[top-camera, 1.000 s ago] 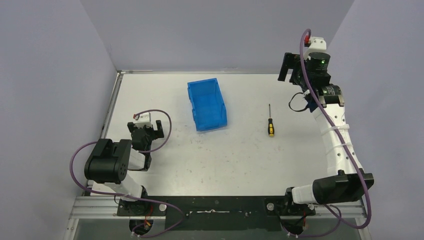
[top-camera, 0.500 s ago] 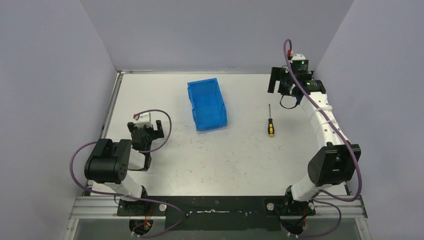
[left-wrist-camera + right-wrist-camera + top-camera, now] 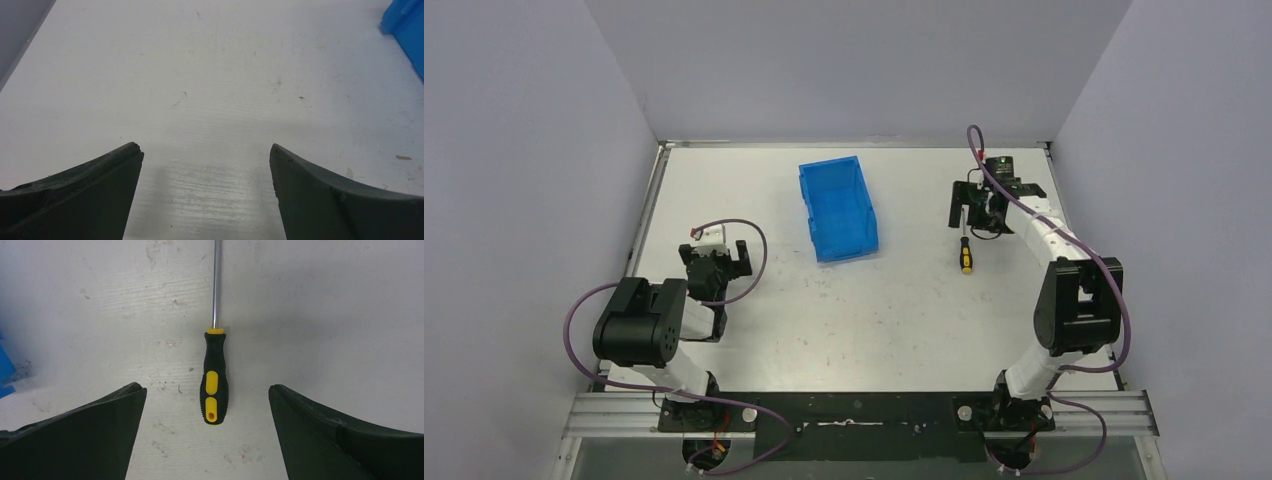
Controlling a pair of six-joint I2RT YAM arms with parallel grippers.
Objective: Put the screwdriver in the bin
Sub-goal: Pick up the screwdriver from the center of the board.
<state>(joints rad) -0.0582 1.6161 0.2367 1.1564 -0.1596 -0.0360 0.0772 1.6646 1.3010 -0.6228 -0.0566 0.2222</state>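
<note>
Right gripper lower — screwdriver between jaws

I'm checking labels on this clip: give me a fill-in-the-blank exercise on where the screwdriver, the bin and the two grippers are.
1. In the top view the bin stands to the ____ of the screwdriver.
2. In the right wrist view the screwdriver's yellow-and-black ____ shows between the spread fingers of the right gripper.
3. The left gripper is ____, with nothing between its fingers.

Missing words: left; handle; open.
</note>
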